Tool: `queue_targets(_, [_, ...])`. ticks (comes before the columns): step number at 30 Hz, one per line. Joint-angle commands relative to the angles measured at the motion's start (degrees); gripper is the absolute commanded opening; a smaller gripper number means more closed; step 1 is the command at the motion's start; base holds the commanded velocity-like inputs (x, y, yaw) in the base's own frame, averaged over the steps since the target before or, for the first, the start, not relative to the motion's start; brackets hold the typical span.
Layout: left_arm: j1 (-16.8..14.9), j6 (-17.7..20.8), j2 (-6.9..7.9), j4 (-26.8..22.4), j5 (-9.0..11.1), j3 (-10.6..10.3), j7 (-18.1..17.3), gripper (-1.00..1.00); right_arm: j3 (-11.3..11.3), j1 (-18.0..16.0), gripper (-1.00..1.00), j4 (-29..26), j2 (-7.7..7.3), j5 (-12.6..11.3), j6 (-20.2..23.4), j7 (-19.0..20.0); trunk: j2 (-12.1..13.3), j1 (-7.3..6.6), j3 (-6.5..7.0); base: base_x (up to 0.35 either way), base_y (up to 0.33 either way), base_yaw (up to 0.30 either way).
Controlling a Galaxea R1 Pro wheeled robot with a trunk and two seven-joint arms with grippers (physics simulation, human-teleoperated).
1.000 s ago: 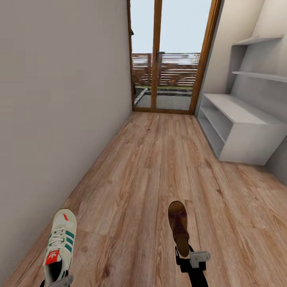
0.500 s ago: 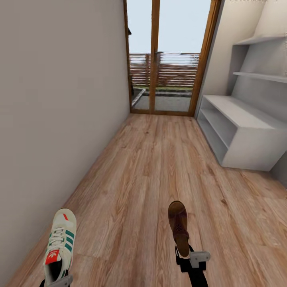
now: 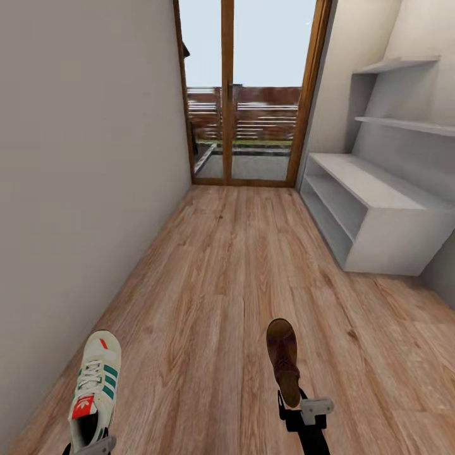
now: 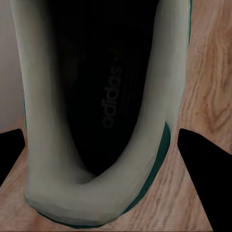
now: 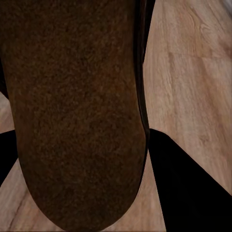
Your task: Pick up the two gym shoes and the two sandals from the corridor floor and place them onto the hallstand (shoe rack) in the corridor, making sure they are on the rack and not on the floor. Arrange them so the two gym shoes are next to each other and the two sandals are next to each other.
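In the head view a cream-white gym shoe [image 3: 95,388] with green stripes hangs at the lower left, toe pointing away, held at its heel by my left gripper [image 3: 88,446]. In the left wrist view the gym shoe's heel opening [image 4: 104,96] sits between the dark fingers [image 4: 205,174]. A dark brown sandal [image 3: 283,359] is held at its heel by my right gripper [image 3: 298,407]. In the right wrist view its footbed [image 5: 77,106] lies between the fingers [image 5: 186,186]. The pale-grey hallstand [image 3: 373,184] stands ahead on the right, nothing on its top or shelves. Below is the corridor floor [image 3: 240,265].
A plain wall [image 3: 76,158] runs along the left. A wood-framed glass door [image 3: 246,95] closes the corridor's far end. Two ledges [image 3: 404,124] jut from the hallstand's back panel. Wood flooring stretches between me and the hallstand.
The whole picture has shifted: door and hallstand now sit further left and the hallstand looks a little nearer. Both shoes stay in the same grip.
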Motion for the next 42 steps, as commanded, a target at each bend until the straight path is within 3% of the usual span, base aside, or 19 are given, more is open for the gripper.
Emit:
queue_targets(1, [-0.03, -0.11, -0.04, 0.01, -0.30, 0.13, 0.18, -1.00, -0.28, -0.04, -1.00, 0.03, 0.05, 0.50, -0.16, -0.22, -0.02, 0.02, -0.04, 0.338, 0.000, -0.006])
queue_targets(42, [-0.03, -0.13, 0.00, -0.02, -0.30, 0.21, 0.18, -1.00, -0.28, -0.04, -1.00, 0.12, 0.13, 0.50, -0.16, -0.22, -0.02, 0.02, -0.04, 0.338, 0.000, -0.004])
